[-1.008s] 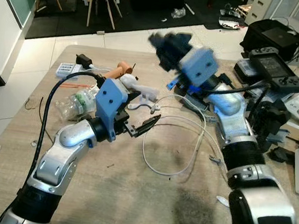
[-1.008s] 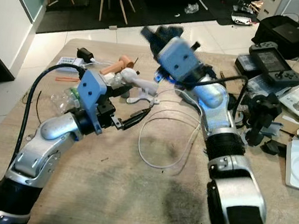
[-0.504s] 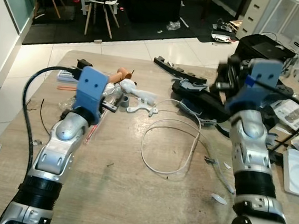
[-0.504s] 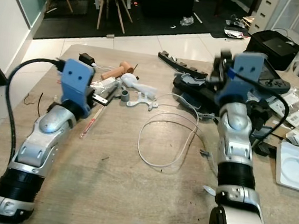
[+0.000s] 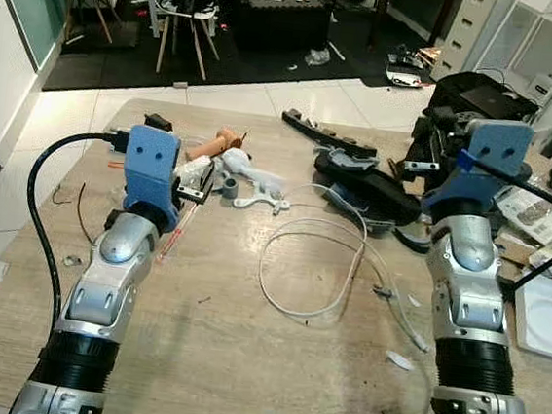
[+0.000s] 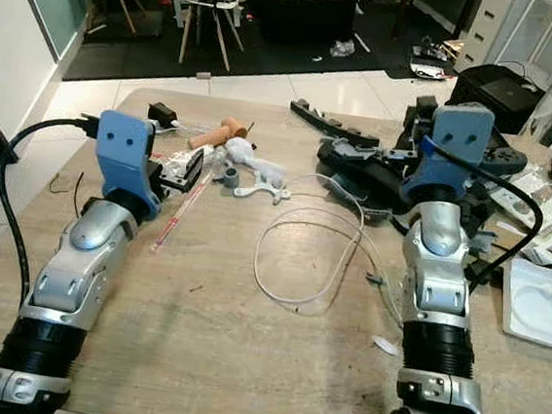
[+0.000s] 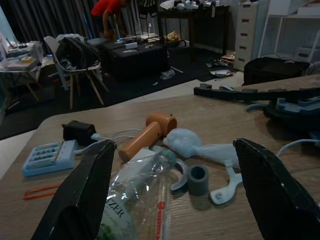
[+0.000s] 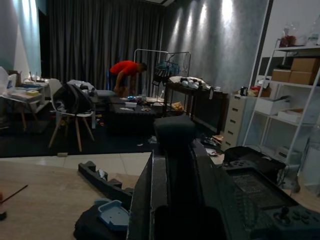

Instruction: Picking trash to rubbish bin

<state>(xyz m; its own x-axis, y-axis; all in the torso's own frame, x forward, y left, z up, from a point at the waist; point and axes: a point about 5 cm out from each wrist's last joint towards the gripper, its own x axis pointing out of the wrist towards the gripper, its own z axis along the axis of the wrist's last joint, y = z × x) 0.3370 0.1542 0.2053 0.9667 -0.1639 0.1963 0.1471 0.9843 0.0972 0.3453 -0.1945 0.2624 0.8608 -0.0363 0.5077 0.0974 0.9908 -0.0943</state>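
A crushed clear plastic bottle [image 7: 137,197] with a green label lies near the table's left back corner. My left gripper [image 7: 173,150] is open wide just in front of it, one finger on each side, not touching it; the same gripper [image 5: 198,188] sits left of centre in the eye view. My right gripper [image 5: 421,143] is raised at the right side of the table above dark devices. Its fingers [image 8: 172,165] are closed on a black object.
Around the bottle lie a tan handle [image 7: 145,135], a pale blue printed part [image 7: 197,147], a grey ring [image 7: 198,179], a black charger [image 7: 77,132] and a battery holder [image 7: 45,157]. A white cable loop [image 5: 309,269] crosses mid-table. A white tray [image 5: 549,321] is at right. A person in red [image 8: 127,70] bends far back.
The camera has shifted. My left arm swung from the table's middle out to the left, up to the bottle. My right arm swung from back centre to the right side.
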